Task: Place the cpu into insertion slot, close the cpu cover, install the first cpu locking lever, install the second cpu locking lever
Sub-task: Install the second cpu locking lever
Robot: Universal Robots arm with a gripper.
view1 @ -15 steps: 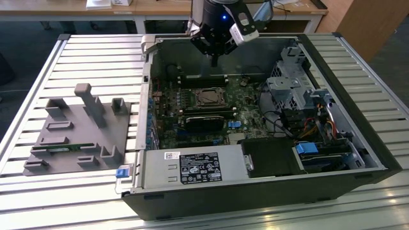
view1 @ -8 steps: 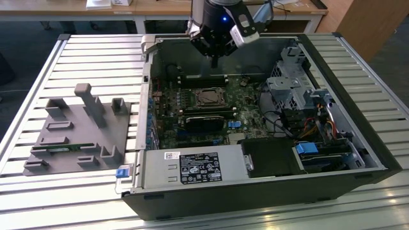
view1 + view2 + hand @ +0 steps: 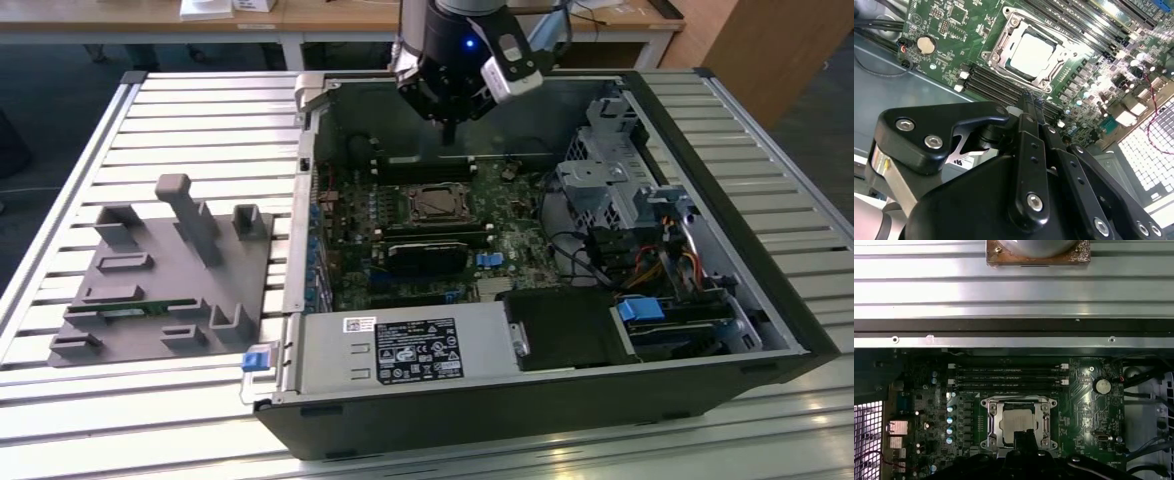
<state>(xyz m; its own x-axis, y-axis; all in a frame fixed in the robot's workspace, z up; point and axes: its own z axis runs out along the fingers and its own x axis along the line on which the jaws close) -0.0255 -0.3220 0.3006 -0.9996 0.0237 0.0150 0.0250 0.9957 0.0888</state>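
Tool (image 3: 1033, 100) hangs over the open computer case (image 3: 747, 330), fingertips pressed together, nothing between them, poised near the socket but above the board.

The cpu (image 3: 1030, 52) already sits in the socket: silver top visible in both wrist views, cpu cover (image 3: 1004, 37) lying flat around it as a metal frame. Judged state: chip placed, cover down, levers doubtful.

Risks from here:
- A tip descending off-line could strike the memory slots (image 3: 999, 82) just beside the socket, or scrape small board parts (capacitors stand near).
- If the cover is not fully seated, pressing a lever could skew the frame or load the chip unevenly.
- A thin lever could slip off the closed tips and spring back.

Hard to make out: whether either lever is latched; the 2 rods along the frame's edges cannot be told apart from its rim. In the first wrist view the tool's body covers the socket's near edge. Beside the case, on the table (image 3: 80, 130), a grey parts holder (image 3: 160, 280) stands close.
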